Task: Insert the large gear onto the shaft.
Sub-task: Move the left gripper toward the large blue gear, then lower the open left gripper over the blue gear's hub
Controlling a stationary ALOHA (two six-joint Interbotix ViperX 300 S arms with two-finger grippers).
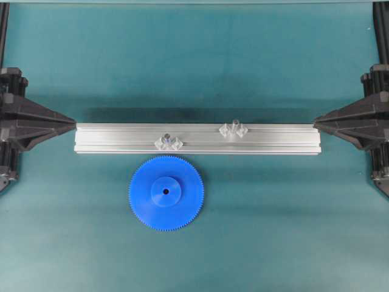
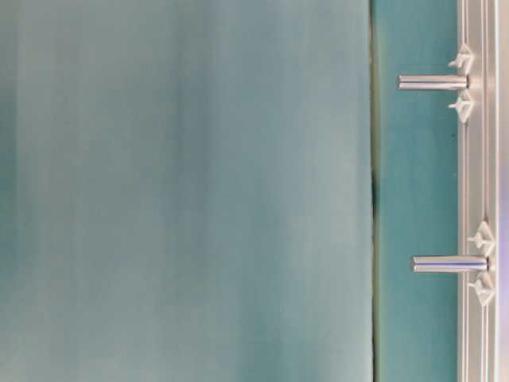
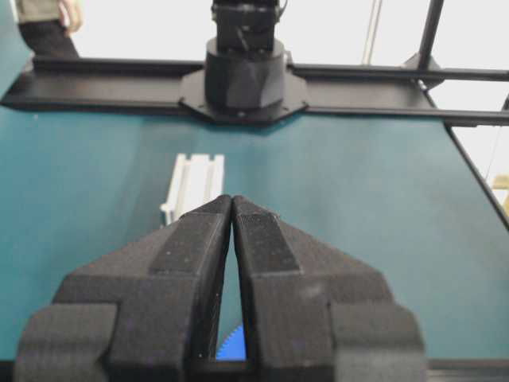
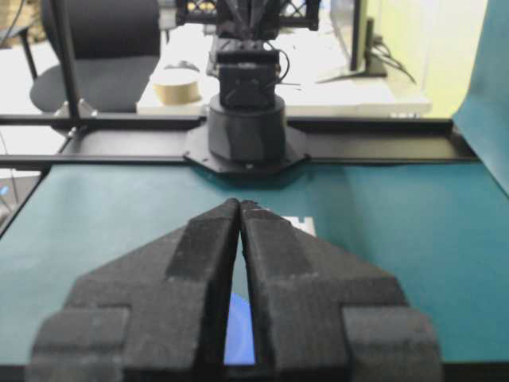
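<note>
Fingers of the left gripper (image 3: 231,208) and right gripper (image 4: 240,208) are pressed together, empty — both at the rail (image 1: 197,139) ends. The gear (image 1: 166,192) lies flat, near the rail. Spread wide, grip its rim, keep it level — the shaft (image 1: 234,129) is probably the right pin.

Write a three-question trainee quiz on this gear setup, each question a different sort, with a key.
1. True or false: the large gear is already on the shaft.
2. Where does the gear lie? A) on the aluminium rail B) flat on the mat, beside the rail C) in a hand
3. Fill in: the left hand and right hand are both ____.

Key: 1 false; 2 B; 3 shut
</note>
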